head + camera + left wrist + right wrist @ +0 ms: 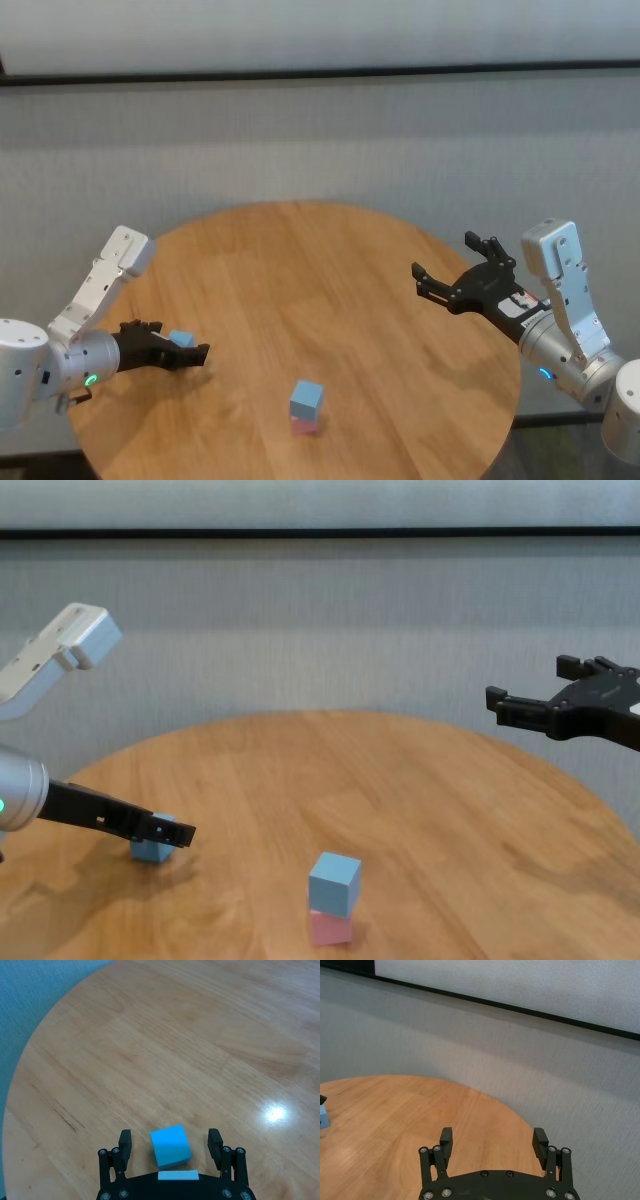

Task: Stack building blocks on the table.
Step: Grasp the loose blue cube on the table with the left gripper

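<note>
A light blue block (181,339) rests on the round wooden table (300,260) near its left edge. My left gripper (178,352) is open with its fingers on either side of this block. In the left wrist view the block (171,1146) sits between the fingers (125,1142) with a gap on each side. The chest view shows the same block (150,849) on the wood. A second light blue block (307,396) sits on the pale pink block (306,425) at the table's front middle. My right gripper (452,274) is open and empty, held above the table's right side.
A grey wall (320,140) stands behind the table. The stack also shows in the chest view (333,882), more than a hand's width to the right of my left gripper (168,832). Bare wood lies between the stack and my right gripper (545,695).
</note>
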